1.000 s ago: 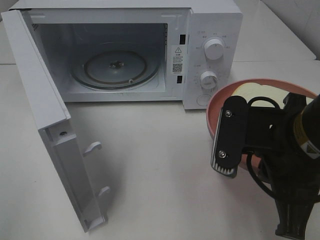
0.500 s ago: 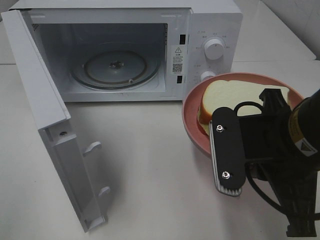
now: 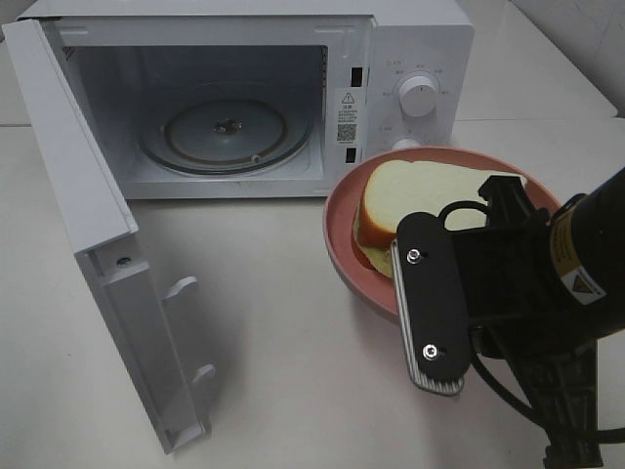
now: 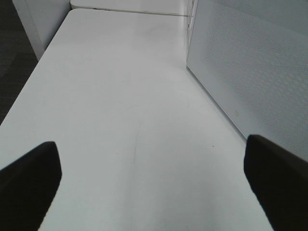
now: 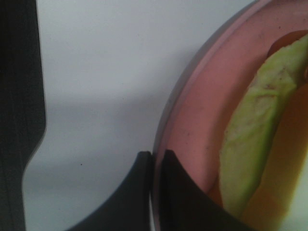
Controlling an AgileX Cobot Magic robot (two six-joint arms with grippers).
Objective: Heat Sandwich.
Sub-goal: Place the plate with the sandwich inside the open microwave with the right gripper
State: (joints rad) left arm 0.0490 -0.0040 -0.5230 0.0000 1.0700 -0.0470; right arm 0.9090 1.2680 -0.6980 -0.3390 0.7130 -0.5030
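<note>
The sandwich (image 3: 415, 193), thick white bread with a tan crust, lies on a round pink plate (image 3: 337, 223) held just in front of the microwave's control panel. Pale green filling (image 5: 250, 125) shows in the right wrist view. My right gripper (image 5: 153, 161) is shut on the plate's rim, one finger on each side of it. In the exterior high view its black body (image 3: 430, 303) covers the plate's near edge. My left gripper (image 4: 154, 185) is open and holds nothing, over bare white table beside the microwave door.
The white microwave (image 3: 415, 44) stands at the back with its door (image 3: 83, 210) swung wide to the left. Its glass turntable (image 3: 225, 132) is bare. Two knobs (image 3: 417, 96) sit on the right panel. The door's perforated face (image 4: 250, 72) stands close to my left gripper.
My right gripper has carried the plate and sandwich leftward, from the right edge of the view toward the microwave's front. The left gripper has stayed open.
</note>
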